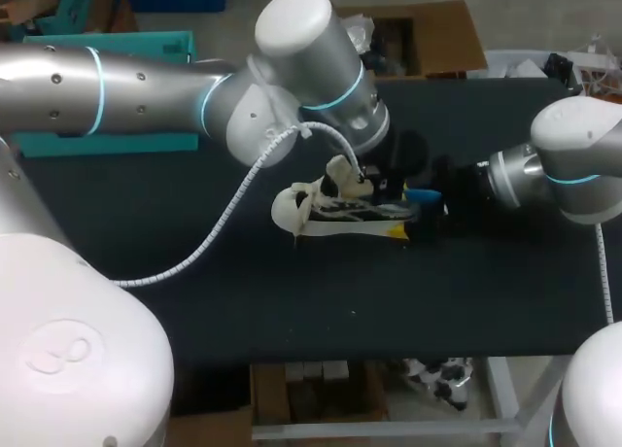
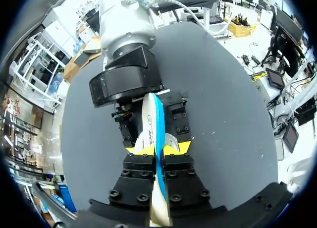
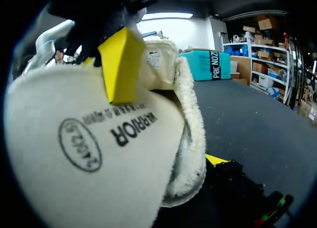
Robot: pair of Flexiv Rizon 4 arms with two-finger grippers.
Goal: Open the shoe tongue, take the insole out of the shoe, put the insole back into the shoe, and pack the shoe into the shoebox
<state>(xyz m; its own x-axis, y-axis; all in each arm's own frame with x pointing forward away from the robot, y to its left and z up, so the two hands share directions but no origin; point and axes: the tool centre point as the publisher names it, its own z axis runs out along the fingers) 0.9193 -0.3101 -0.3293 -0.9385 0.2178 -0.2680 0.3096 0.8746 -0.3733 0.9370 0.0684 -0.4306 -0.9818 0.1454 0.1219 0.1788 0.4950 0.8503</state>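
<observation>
– White insole (image 2: 149, 129) pinched edgewise between left jaws, at the heel of the shoe (image 1: 340, 214) on the bench (image 1: 194, 272). Right jaws?
– Wide open. Pushed in askew, it may buckle against the fleecy collar (image 3: 190, 139).

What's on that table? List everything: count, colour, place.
shoe: one, cream with black, mid-table between the arms.
insole: one, white with a blue edge, in the left gripper, reaching to the right gripper.
teal box: one, teal, far left table edge, likely the shoebox.
table: one, black top.
left gripper: one, black, yellow tips, jaws shut on the insole.
right gripper: one, black, at the insole's other end.
left arm, right arm: silver-white, one from each side.
</observation>
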